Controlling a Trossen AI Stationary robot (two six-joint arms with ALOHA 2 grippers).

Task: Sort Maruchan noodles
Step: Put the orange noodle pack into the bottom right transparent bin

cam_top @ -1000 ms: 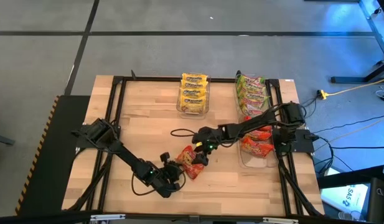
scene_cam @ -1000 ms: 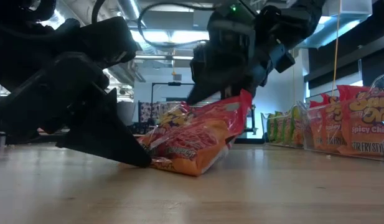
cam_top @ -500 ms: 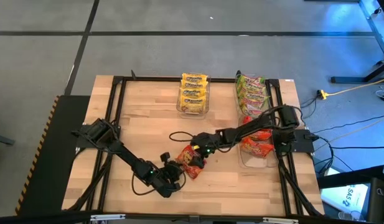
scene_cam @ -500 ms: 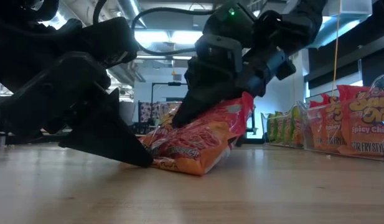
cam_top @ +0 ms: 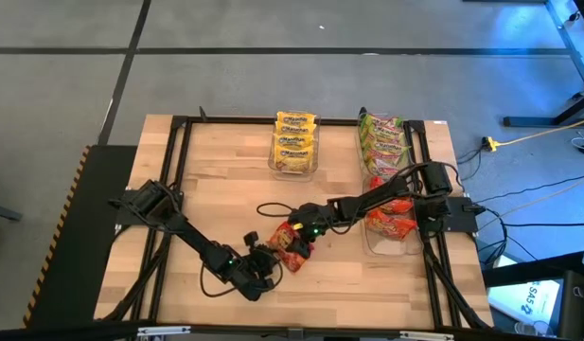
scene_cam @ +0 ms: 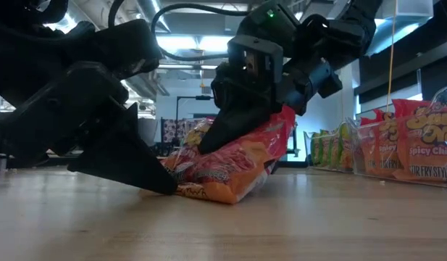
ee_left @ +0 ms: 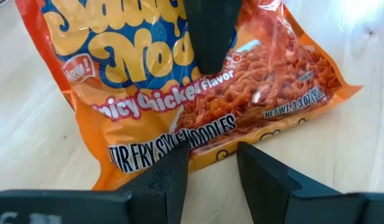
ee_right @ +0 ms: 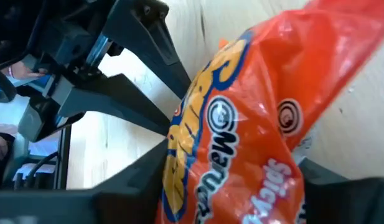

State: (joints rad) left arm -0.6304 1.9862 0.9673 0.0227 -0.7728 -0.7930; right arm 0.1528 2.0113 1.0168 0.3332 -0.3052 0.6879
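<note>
An orange packet (ee_left: 204, 93) is lying on the table (cam_top: 225, 208), its label reading "Spicy Chicken Flavor", "STIR FRY STYLE NOODLES" and "NET WT 3.3 OZ". The left gripper (ee_left: 211, 163) is sitting just beside the packet's near edge, jaws narrowly parted with only bare table and the packet's edge showing between them. The same orange packet (ee_right: 241, 137), also printed "Maruchan", is sitting between the jaws of the right gripper (cam_top: 296, 230), which are closing on it from both sides. Beyond both jaws, clear bins are holding yellow packets (cam_top: 294, 142), green packets (cam_top: 381, 137) and more orange packets (cam_top: 391, 213).
</note>
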